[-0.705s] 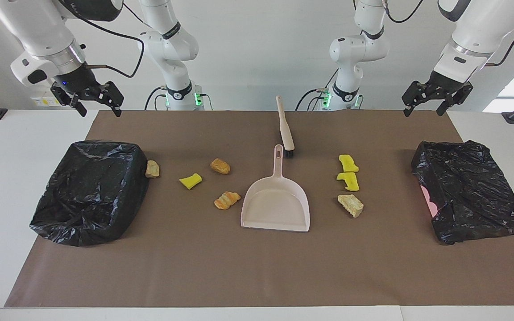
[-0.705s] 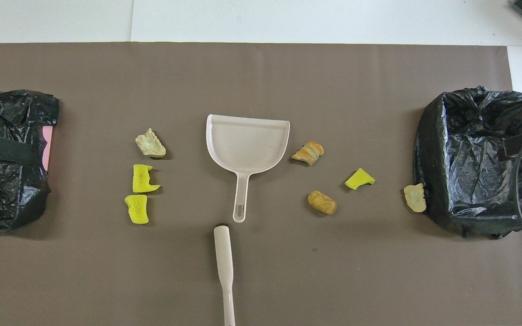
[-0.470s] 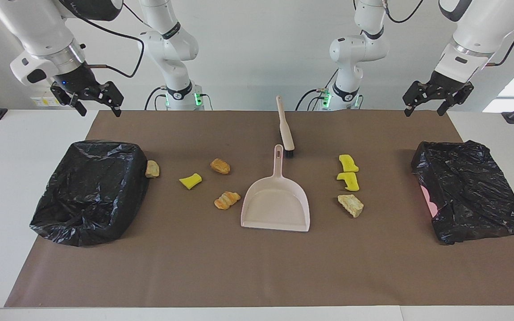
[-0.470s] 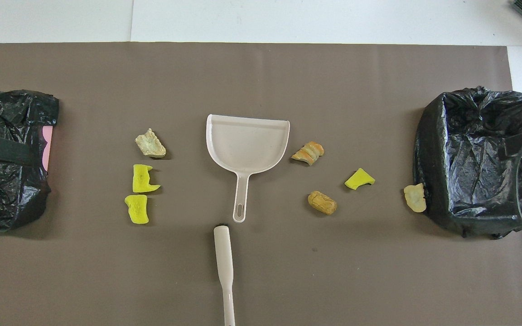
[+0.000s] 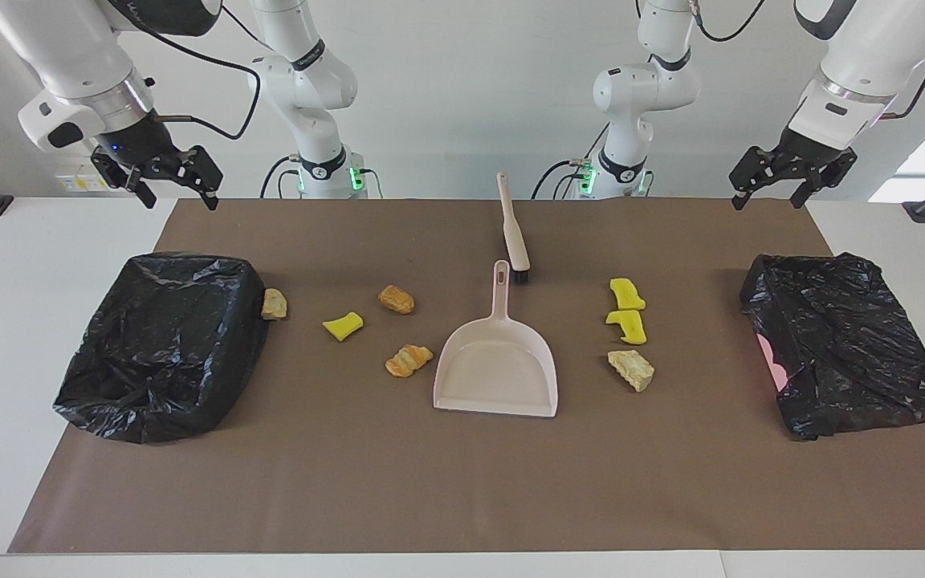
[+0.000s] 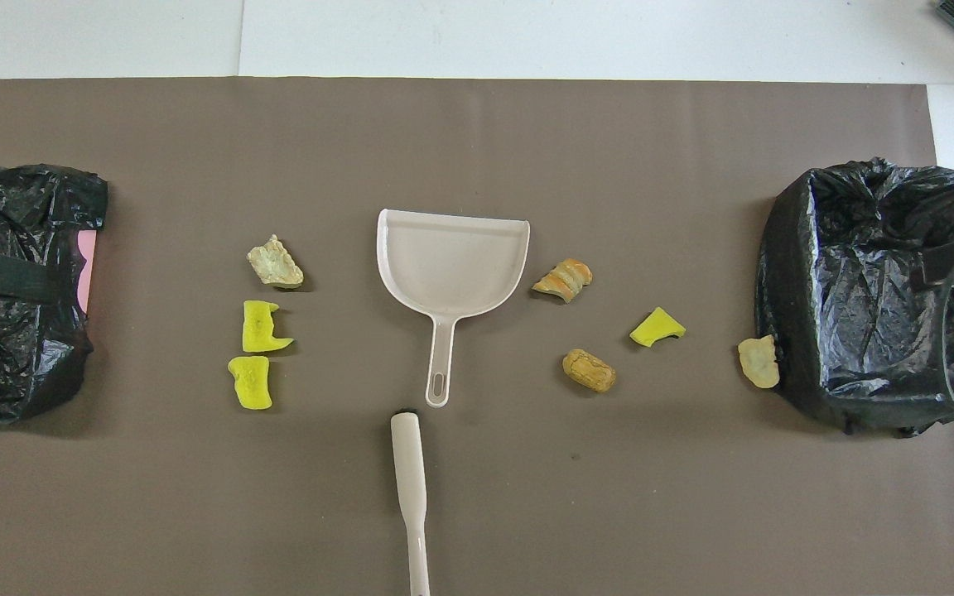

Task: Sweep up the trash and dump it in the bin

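The task has not really begun: both arms wait, raised above the table. The left gripper hangs over the mat's edge near the bin at its end, its jaws wide open and empty. The right gripper hangs above the other bin, also open and holding nothing. The trash lies scattered on the brown mat: three scraps beside the dustpan toward the left arm's end, and four scraps toward the right arm's end, one of them touching that bin. The brush lies nearer to the robots than the dustpan, untouched. The next move probably calls for one gripper to descend on the brush handle and the other on the dustpan handle.
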### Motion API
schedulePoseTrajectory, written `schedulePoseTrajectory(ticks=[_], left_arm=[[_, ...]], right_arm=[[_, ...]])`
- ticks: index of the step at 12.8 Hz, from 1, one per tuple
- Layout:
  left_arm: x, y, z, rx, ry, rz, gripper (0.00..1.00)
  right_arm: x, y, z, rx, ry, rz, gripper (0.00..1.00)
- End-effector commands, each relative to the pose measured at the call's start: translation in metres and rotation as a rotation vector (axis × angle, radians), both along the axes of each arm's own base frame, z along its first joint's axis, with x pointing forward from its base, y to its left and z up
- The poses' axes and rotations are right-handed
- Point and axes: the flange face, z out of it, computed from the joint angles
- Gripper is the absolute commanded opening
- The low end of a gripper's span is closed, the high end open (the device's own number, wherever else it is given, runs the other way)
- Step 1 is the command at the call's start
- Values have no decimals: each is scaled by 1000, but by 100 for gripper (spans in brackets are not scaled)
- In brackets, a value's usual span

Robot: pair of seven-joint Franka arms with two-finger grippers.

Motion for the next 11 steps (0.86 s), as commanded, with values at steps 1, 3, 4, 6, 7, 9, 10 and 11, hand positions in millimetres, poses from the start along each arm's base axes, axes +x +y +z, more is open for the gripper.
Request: schedulePoseTrajectory(ticks=[1, 3, 4, 6, 7, 9, 10, 11], left_arm=[[-10, 2, 2, -4, 11, 7, 100], [-10, 2, 2, -1, 14, 6, 100], [-10, 1, 2, -1, 14, 6, 100], [-10, 0, 2, -1, 14, 4, 100], [-10, 1, 2, -1, 14, 6, 100], [-10, 0, 1, 0, 16, 4, 100], [-11, 1, 2, 0, 14, 6, 100], [-11, 1, 2, 0, 14, 6, 100]], right_arm=[[-2, 8, 5, -12, -6, -23, 100], [-3, 14, 7, -12, -15, -13, 100], [-2, 15, 6, -14, -19, -10, 100], [-1, 16, 6, -15, -26, -8, 100], [0, 16, 6, -15, -27, -8, 100], [1, 18, 6, -15, -35, -4, 100], [3, 27, 3, -15, -39, 6, 100], [6, 32, 3, -17, -53, 12, 100]])
